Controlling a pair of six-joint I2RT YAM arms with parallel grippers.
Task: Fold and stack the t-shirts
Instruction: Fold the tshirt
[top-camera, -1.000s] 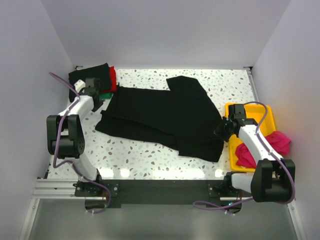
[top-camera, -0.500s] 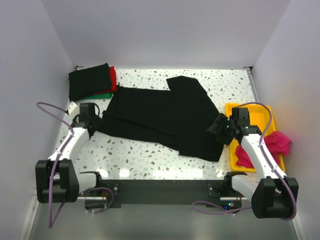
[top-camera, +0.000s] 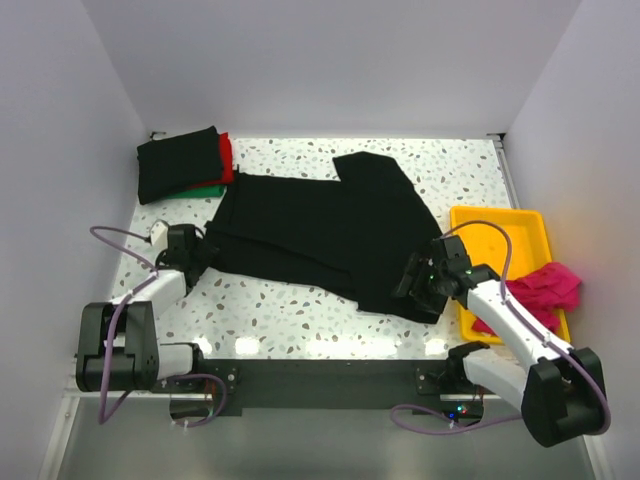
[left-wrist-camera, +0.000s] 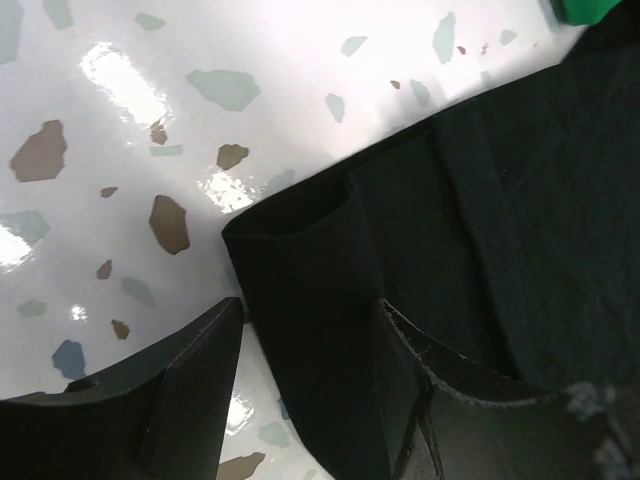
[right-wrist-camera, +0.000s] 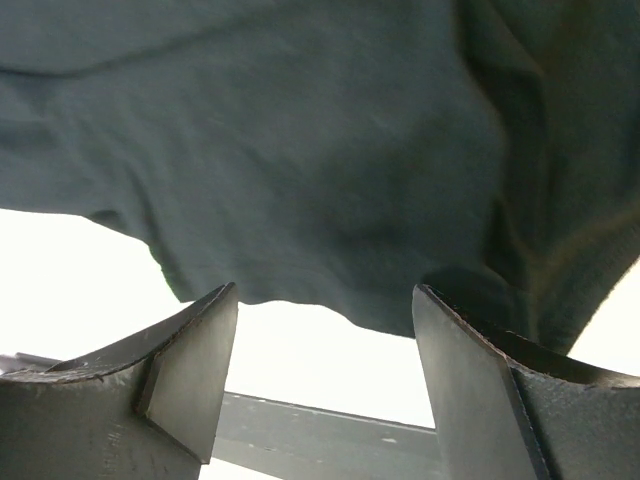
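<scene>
A large black t-shirt (top-camera: 320, 235) lies spread over the middle of the table. My left gripper (top-camera: 197, 262) is at its near-left corner, open. In the left wrist view the folded black corner (left-wrist-camera: 310, 300) lies between the fingers (left-wrist-camera: 190, 390) of my left gripper (left-wrist-camera: 305, 335), unclamped. My right gripper (top-camera: 413, 285) is open at the near-right hem; that hem (right-wrist-camera: 300, 160) lies on the table at my right gripper's fingertips. Folded black (top-camera: 178, 163), red (top-camera: 226, 157) and green (top-camera: 205, 190) t-shirts are stacked at the back left. A magenta-pink t-shirt (top-camera: 548, 285) lies crumpled in the tray.
The yellow tray (top-camera: 500, 222) stands at the right edge, beside my right arm. White walls close in the table on three sides. A black rail (top-camera: 320, 382) with both arm bases runs along the near edge. Speckled tabletop (top-camera: 290, 315) shows in front of the shirt.
Both grippers have opened. The left arm has come down from the shirt's far-left edge to its near-left corner. The right arm has swung left and nearer, to the near-right hem.
</scene>
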